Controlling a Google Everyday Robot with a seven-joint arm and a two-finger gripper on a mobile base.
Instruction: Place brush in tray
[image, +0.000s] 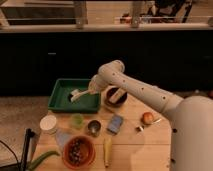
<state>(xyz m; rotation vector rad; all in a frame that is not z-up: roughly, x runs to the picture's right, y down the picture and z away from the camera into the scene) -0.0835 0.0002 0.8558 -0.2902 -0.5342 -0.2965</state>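
Note:
The green tray (59, 102) lies at the back left of the wooden table. The whitish brush (75, 95) hangs over the tray's middle, its wider head to the left and low above the tray floor. My gripper (87, 92) is over the right part of the tray, at the end of the white arm that reaches in from the right. It is shut on the brush's handle end. I cannot tell whether the brush head touches the tray floor.
A dark bowl (116, 96) stands right of the tray, behind the arm. In front are a white cup (48, 123), a green cup (76, 120), a metal cup (94, 127), a blue-grey item (115, 124), a round fruit (147, 118), an orange-brown bowl (78, 151), a yellow corn-like item (107, 150) and a green vegetable (42, 160).

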